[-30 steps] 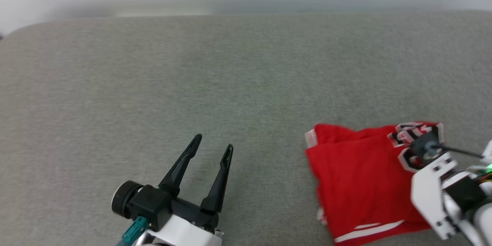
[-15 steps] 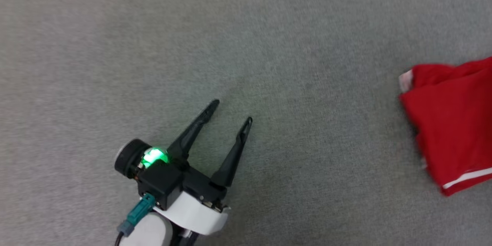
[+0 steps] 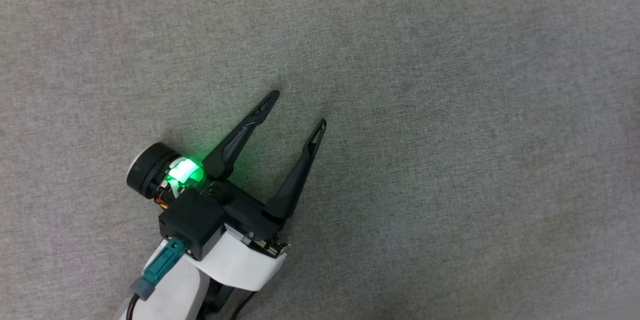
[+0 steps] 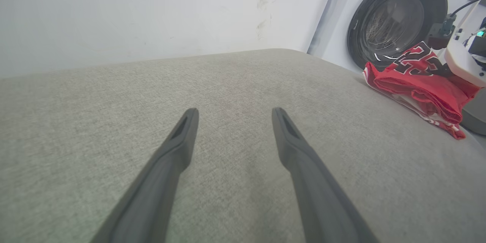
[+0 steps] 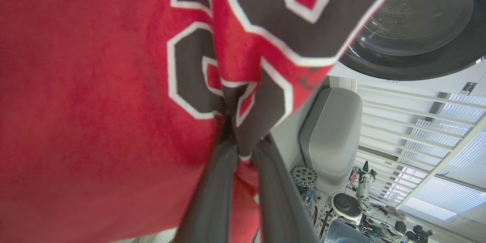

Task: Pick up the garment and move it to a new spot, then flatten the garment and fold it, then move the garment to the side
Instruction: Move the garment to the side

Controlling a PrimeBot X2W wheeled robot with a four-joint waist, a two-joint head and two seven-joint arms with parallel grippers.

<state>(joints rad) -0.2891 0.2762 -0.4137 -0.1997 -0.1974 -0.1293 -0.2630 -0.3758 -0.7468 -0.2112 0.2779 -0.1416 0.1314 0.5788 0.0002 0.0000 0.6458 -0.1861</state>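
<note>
The garment [image 4: 417,79], a red jersey with black white-outlined numerals, lies bunched at the right edge of the grey padded surface [image 4: 243,83] in the left wrist view. My right arm's white wrist [image 4: 461,59] stands over it. In the right wrist view the garment [image 5: 95,83] hangs close, and my right gripper [image 5: 245,148] is shut on a fold of it by the numerals. My left gripper [image 3: 299,108] rests open over bare grey surface, far to the garment's left. Nothing lies between the left gripper's [image 4: 234,111] fingers.
A washing machine with a round dark door [image 4: 395,19] stands just beyond the surface's right end, behind the garment. A white wall [image 4: 152,15] backs the surface. The right wrist view also takes in a grey seat-like shape [image 5: 330,133] and window blinds [image 5: 429,129].
The head camera has swung left and down, so the garment and right gripper slid off that view's right edge. The left gripper stays open, the right one shut.
</note>
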